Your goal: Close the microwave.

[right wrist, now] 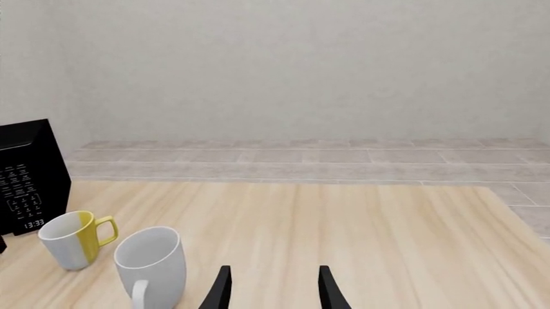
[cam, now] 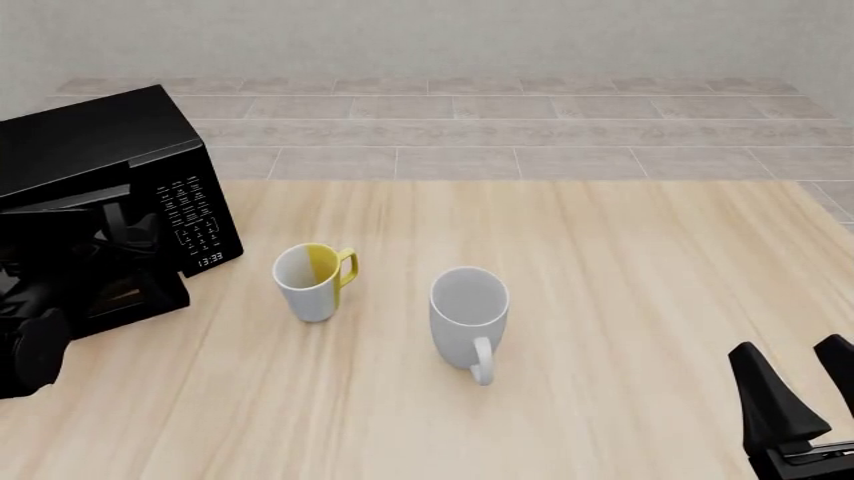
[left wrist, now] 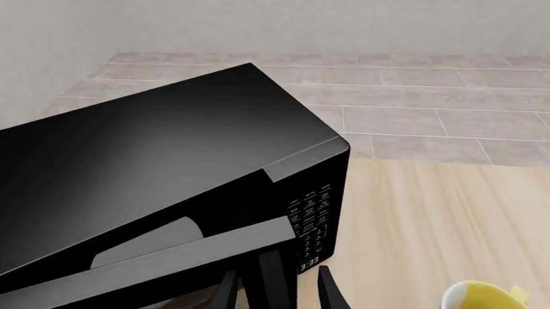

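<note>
Front view: microwave (cam: 94, 150) faces me, long axis sideways, door ajar against my left gripper (left wrist: 275, 293), spread; right gripper (right wrist: 273, 290) spread; both mugs (cam: 469, 310) empty

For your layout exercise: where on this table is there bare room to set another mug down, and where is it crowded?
Free: the wood right of the grey mug, out to the right gripper. Crowded: the left, where the microwave, left gripper and yellow mug cluster.
</note>
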`<control>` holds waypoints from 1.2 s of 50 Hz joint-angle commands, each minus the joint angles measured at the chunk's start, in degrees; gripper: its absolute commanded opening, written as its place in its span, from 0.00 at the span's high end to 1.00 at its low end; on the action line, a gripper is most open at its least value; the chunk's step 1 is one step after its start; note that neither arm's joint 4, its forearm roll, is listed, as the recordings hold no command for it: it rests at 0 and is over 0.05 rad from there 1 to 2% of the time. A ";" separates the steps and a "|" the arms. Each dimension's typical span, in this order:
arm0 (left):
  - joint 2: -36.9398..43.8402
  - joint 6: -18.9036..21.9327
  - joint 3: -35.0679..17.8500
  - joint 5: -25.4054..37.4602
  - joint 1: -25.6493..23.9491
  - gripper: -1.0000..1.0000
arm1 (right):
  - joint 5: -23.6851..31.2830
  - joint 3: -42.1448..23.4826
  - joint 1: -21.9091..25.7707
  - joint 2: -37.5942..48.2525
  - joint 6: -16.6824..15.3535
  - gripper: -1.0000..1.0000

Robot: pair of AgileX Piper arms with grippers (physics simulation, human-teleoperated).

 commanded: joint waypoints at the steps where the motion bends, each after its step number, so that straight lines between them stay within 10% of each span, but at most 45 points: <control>1: 6.28 -0.14 -5.60 1.95 1.35 0.00 | 0.05 0.00 0.15 0.00 -0.08 0.00; 41: 16.02 -1.79 -14.60 4.59 5.83 0.00 | 0.62 0.00 0.16 0.01 -0.51 0.00; 60: 10.51 -1.83 -7.13 0.93 3.51 0.00 | 0.97 0.00 0.29 0.04 -0.24 0.00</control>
